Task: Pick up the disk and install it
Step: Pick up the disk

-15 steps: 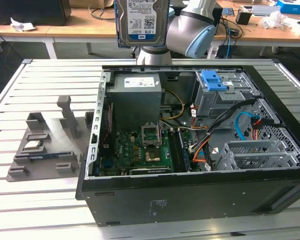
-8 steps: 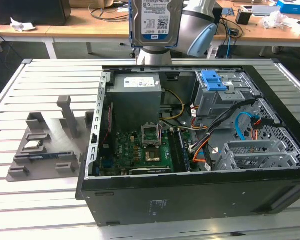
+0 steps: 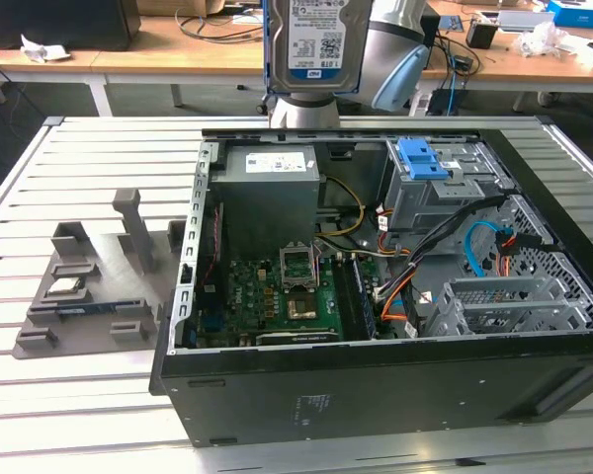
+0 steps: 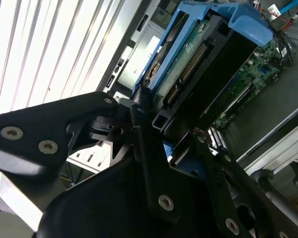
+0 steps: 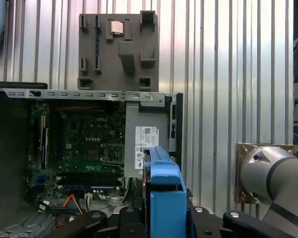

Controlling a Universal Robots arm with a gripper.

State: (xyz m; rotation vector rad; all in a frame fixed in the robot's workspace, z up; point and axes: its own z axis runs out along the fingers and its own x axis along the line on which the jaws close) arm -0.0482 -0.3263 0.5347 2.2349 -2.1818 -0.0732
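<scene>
Blue-framed disk (image 3: 316, 44) hangs upright over the far side of the open case (image 3: 376, 395). Pickup done, install not yet. The gripper (image 4: 149, 118) is clamped tight on the frame; the second wrist view shows that grasp and the connector edge, while the exterior view gives the label face. Seating likely needs the frame squared to the drive cage (image 3: 445, 197).

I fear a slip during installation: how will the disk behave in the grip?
The disk looks rigid: a flat metal body, unlikely to bend, and probably heavy for its size. Its blue carrier frame is plastic, so it may flex or slide slightly.
</scene>
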